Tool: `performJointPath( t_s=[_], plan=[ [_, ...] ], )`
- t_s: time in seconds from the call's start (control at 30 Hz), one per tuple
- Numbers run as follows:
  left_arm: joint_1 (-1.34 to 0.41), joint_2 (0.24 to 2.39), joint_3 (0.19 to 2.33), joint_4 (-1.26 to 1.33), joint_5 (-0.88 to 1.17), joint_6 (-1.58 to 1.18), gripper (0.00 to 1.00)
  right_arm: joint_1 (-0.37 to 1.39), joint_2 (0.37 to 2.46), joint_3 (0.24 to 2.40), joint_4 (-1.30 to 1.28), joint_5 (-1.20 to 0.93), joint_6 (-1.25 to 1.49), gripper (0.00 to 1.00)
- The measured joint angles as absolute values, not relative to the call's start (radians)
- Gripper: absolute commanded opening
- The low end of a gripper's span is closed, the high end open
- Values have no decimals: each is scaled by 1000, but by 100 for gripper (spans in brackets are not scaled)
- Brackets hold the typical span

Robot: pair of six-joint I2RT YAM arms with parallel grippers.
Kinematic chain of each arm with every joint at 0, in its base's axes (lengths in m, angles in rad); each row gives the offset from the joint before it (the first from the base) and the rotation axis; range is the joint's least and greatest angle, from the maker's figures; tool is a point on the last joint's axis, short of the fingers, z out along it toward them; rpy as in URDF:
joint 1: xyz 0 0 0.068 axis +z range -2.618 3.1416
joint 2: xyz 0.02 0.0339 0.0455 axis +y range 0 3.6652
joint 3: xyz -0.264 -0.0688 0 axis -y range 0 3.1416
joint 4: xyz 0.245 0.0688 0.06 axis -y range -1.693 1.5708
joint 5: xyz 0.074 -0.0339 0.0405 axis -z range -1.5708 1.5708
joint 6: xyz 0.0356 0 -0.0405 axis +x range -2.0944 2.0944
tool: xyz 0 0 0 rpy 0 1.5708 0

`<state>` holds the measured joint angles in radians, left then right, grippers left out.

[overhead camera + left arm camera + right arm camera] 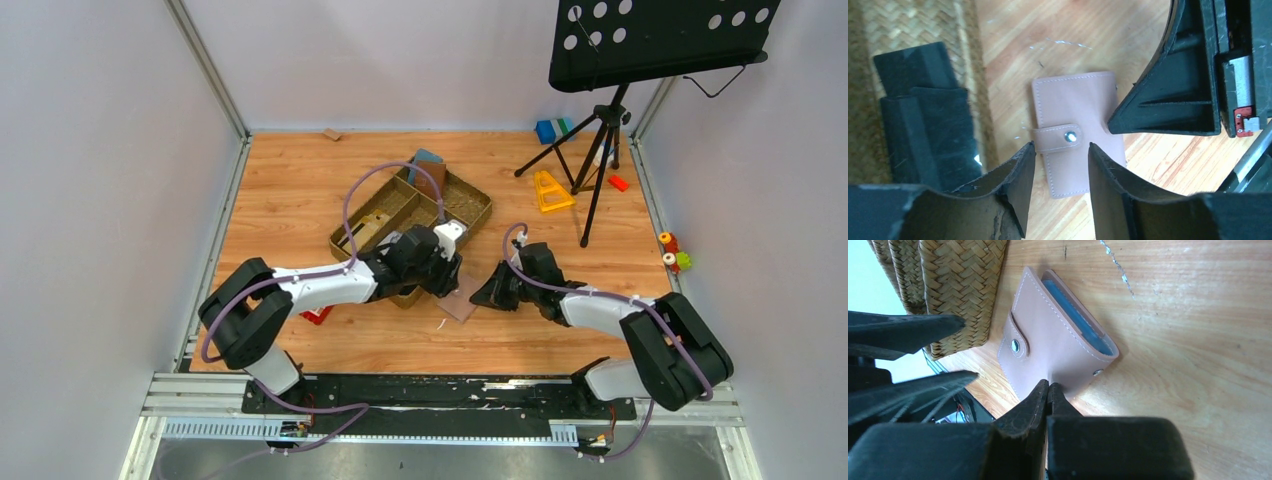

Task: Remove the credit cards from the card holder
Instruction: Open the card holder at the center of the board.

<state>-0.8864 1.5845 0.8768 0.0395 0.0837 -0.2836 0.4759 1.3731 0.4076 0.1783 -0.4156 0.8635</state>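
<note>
One closed card holder [458,305] on the wooden table [290,190], between two grippers.
Left gripper [1060,150] released, straddling the snapped tab [1053,138]; right gripper [1048,387] clenched, tips touching the holder's edge. One woven tray [482,203] crowds at 11 o'clock; one music stand [603,125] at 2.

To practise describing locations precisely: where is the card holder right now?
In the top view, the card holder lies closed on the wooden table, on the near side of the woven tray, between the left pincer and the right pincer.
</note>
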Motion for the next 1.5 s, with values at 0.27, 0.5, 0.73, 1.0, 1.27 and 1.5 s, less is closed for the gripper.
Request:
performJointPath(
  t_s=[0.27, 0.5, 0.73, 1.0, 1.27, 1.5],
  plan=[
    [-936, 1703, 965, -20, 84, -235, 54, 476, 1339, 407, 123, -402, 843, 0],
    [-941, 1786, 1058, -111, 39, -223, 23, 476, 1358, 409, 139, -410, 844, 0],
    [-947, 1795, 1087, -120, 9, -235, 10, 476, 1370, 418, 139, -414, 842, 0],
    [-863, 1765, 1028, -56, 92, -294, 0, 476, 1383, 424, 118, -404, 826, 0],
    [-850, 1721, 986, -59, 31, -300, 0, 476, 1393, 427, 66, -393, 805, 0],
    [-849, 1721, 986, -59, 68, -305, 0, 476, 1368, 427, 97, -432, 812, 26]
  ],
)
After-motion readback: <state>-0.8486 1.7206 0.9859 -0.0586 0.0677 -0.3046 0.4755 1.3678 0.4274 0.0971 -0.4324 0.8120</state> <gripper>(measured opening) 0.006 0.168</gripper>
